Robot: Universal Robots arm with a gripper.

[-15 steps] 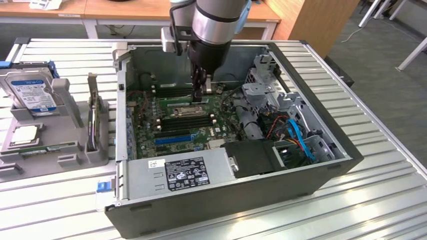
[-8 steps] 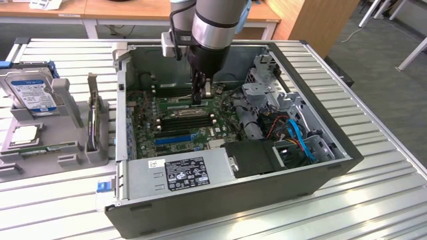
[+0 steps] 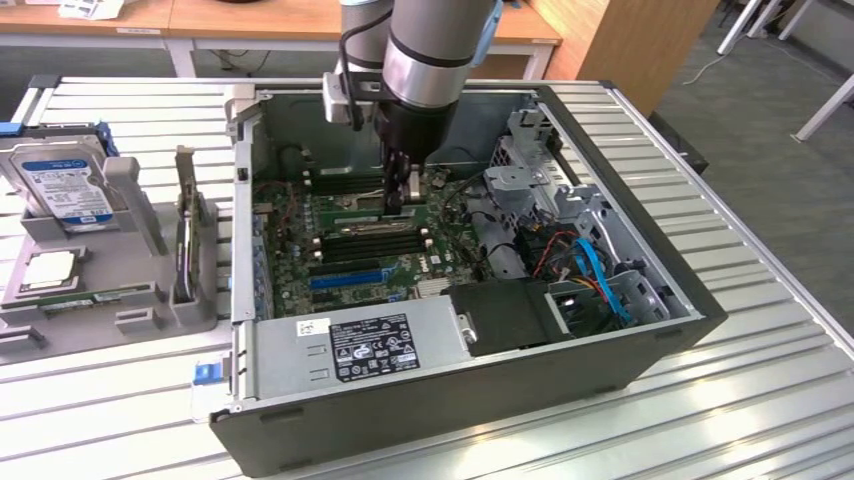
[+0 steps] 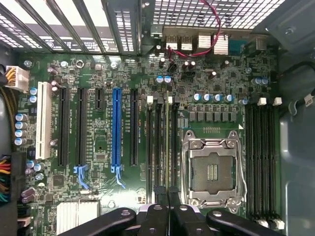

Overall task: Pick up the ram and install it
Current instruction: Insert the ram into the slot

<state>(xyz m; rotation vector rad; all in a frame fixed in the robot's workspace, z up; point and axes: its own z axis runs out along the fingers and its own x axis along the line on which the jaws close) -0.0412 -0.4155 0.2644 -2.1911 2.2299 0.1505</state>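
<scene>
Inside computer case (image 3: 534, 400) | tool (image 4: 167, 192) clamped on ram (image 4: 169, 147), edge-on at motherboard slots (image 4: 158, 147) | hard drive (image 3: 60, 180) in holder (image 3: 130, 188) outside

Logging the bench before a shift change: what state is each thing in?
case: lying on its side, open.
gripper: shut, down inside the case gripping the ram partway along.
ram: edge-on along a slot; seating unclear.
processor socket: empty, frame down.
hard drive: leaning, outside the case.

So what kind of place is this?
Probably a lab or workshop bench for computer assembly: an open computer case sits on a slatted metal table, a hard drive rests in a grey holder beside it, and wooden desks line the back.
</scene>
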